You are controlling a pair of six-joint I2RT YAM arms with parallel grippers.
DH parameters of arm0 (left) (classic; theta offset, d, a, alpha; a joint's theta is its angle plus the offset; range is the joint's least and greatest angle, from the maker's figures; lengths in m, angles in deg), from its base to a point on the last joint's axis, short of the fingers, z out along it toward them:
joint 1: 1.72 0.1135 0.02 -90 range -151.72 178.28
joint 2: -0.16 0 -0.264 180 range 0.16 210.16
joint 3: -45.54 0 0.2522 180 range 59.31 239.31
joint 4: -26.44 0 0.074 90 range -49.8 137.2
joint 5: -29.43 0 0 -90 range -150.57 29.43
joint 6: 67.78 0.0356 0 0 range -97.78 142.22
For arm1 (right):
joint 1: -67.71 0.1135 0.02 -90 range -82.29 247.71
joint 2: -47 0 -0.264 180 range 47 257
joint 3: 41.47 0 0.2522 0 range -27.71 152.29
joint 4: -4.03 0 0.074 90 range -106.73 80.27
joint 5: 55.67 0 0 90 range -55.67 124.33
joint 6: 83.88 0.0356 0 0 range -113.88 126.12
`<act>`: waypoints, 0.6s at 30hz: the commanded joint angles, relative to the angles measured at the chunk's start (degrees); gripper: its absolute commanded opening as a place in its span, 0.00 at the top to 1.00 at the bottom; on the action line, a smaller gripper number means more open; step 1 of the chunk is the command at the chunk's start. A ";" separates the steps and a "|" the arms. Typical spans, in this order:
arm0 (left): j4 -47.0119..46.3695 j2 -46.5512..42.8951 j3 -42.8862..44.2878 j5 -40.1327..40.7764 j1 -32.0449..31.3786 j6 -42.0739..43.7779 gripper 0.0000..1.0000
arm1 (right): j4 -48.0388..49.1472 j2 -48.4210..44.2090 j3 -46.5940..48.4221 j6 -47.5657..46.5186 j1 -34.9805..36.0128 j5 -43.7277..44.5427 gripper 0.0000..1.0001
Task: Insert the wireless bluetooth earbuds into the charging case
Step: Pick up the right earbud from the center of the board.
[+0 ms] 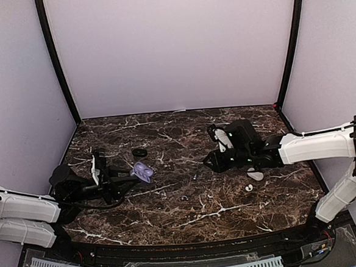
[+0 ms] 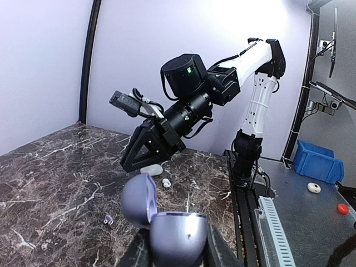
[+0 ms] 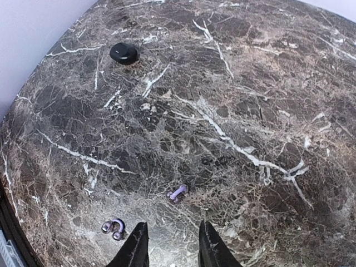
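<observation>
Hovering right tool (image 3: 172,225) over purple earbud (image 3: 178,192)

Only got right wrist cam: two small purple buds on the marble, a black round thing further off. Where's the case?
Observer: The purple case, lid open, is gripped in the left hand.
Operator: Any other buds around?
Observer: A white bud lies on the marble beside the right arm, next to a white case.
</observation>
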 commanded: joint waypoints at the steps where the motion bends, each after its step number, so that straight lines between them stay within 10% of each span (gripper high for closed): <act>1: -8.18 2.92 -0.88 0.64 -0.10 1.51 0.73 | -5.94 3.82 4.03 3.92 -1.55 -1.00 0.70; 18: -11.90 8.65 -3.26 0.94 -0.09 4.49 0.74 | -12.99 16.04 14.13 7.36 -2.12 -1.63 0.76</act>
